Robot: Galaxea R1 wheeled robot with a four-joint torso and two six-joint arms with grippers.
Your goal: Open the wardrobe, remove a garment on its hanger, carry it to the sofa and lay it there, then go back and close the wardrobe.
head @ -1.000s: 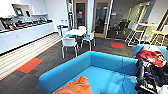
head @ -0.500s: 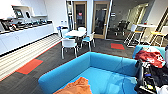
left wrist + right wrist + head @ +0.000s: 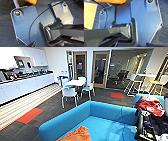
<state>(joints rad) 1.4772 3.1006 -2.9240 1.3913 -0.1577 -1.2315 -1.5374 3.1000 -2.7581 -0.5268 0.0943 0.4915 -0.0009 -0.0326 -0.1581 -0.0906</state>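
One rust-orange garment (image 3: 76, 135) lies crumpled on the seat of the one bright blue sofa (image 3: 105, 114), at the lower edge of the head view, where the frame cuts it off; no hanger can be made out in its folds. An orange patch also peeks past the robot's dark plate in the left wrist view, and another orange strip (image 3: 109, 1) runs along the edge of the right wrist view, again cropped. Neither end effector's fingers can be made out, so whether the left or the right end effector is open or closed cannot be told. At the sofa's far right end one red cloth with white print (image 3: 150, 107) is heaped on the arm, with a heap of black bags or clothes just in front of it. Beyond the sofa stand one small white table (image 3: 75, 83) with several white chairs (image 3: 68, 94) around it, their exact count unclear. The floor is dark grey carpet (image 3: 52, 109) with two orange-red tiles (image 3: 29, 115) set into it. A long white counter (image 3: 27, 84) lines the left wall, its clutter too blurred to name. Two wooden-framed glass doors (image 3: 101, 69) stand at the back.
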